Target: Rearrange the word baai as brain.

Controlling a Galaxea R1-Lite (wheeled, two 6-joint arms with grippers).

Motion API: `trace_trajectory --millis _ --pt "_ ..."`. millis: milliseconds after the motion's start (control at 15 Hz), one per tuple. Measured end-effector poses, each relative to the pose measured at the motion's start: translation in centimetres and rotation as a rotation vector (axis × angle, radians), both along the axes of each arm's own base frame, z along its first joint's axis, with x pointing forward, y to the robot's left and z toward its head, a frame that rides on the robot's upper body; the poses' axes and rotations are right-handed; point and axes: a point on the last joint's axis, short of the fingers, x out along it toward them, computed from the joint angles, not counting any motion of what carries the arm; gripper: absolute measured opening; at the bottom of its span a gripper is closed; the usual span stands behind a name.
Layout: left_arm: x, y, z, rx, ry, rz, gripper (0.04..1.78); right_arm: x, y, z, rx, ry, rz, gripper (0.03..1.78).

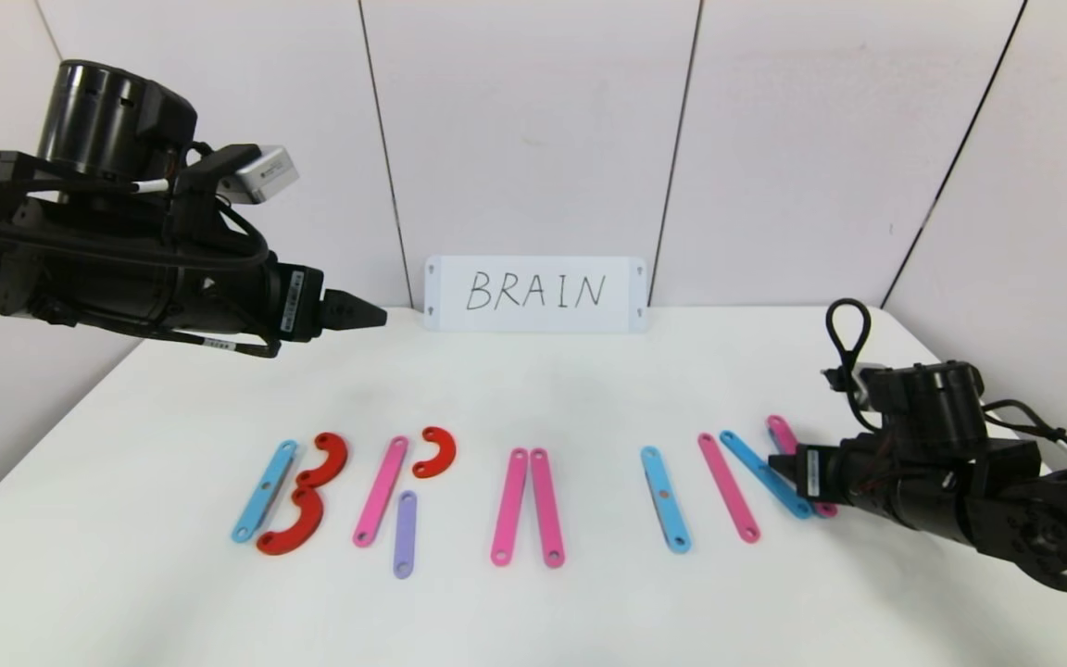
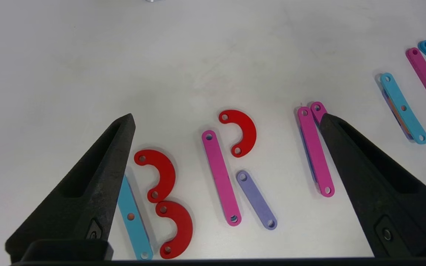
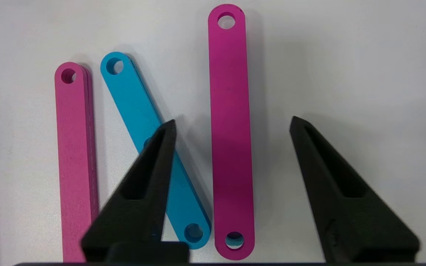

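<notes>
The word lies flat in a row on the white table (image 1: 589, 389). At the left, a blue strip (image 1: 265, 491) and two red curves (image 1: 325, 459) make a B. A pink strip (image 1: 381, 491), a red curve (image 1: 436, 452) and a purple strip (image 1: 405, 534) make an R. Two pink strips (image 1: 510, 508) lean together, then comes a lone blue strip (image 1: 665, 500). At the right, a pink strip (image 1: 728, 488), a slanted blue strip (image 3: 135, 99) and a last pink strip (image 3: 231, 92) make an N. My right gripper (image 3: 233, 120) is open, low over that last strip, fingers either side. My left gripper (image 1: 376, 318) hangs open, high at the back left.
A white card (image 1: 535, 294) with handwritten "BRAIN" leans on the back wall. White wall panels close in the table at the back and right. My right arm (image 1: 960, 472) lies low over the table's right side.
</notes>
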Motion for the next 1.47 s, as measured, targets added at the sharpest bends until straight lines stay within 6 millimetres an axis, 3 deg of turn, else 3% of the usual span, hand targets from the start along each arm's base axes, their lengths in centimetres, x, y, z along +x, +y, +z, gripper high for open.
trace_trajectory --millis 200,400,867,1133,1467 --pt "0.0 0.0 0.0 0.0 0.0 0.0 1.74 0.0 -0.1 0.2 0.002 -0.007 -0.003 1.59" --pt "0.0 0.0 0.0 0.0 -0.001 0.0 1.74 -0.2 -0.1 1.0 0.008 -0.033 -0.005 1.74" --pt "-0.9 0.3 0.7 -0.006 -0.025 0.003 1.74 -2.1 -0.5 5.7 -0.025 -0.184 0.041 1.74" --pt "-3.6 1.1 1.5 -0.01 -0.057 0.007 1.74 -4.9 -0.9 8.9 -0.033 -0.222 0.054 1.74" --pt "-7.8 2.7 1.2 0.003 -0.081 0.02 1.74 -9.9 -1.6 12.3 -0.034 -0.266 0.077 1.74"
